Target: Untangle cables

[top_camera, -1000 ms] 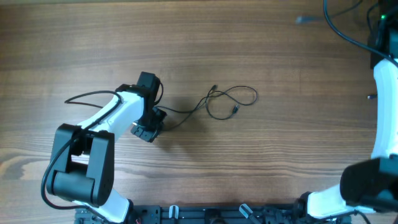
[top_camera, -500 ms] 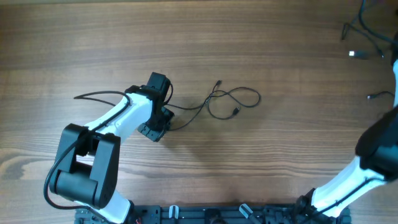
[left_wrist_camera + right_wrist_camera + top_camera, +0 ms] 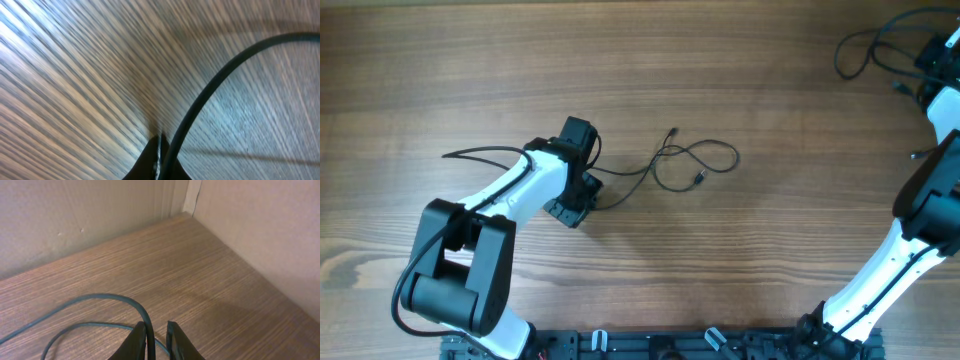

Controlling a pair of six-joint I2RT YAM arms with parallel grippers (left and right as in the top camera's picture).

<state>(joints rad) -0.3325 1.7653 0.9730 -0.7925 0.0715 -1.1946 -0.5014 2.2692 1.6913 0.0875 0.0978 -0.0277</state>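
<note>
Pinching a looped cable [image 3: 210, 87] in the closed left gripper [image 3: 159, 142] — right gripper [image 3: 156, 327] barely parted, second cable [image 3: 100, 297] alongside.

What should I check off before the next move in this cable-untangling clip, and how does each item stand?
1. Left jaws shut: ok.
2. Left jaws pinching the centre cable: cannot tell; it runs beside their tips in the left wrist view.
3. Centre cable untangled: not ok; it loops and crosses itself.
4. Right jaws gripping the far cable: not ok; they stand narrowly apart and the cord is thinner than the gap.
5. The two cables separated: ok; they lie far apart.
</note>
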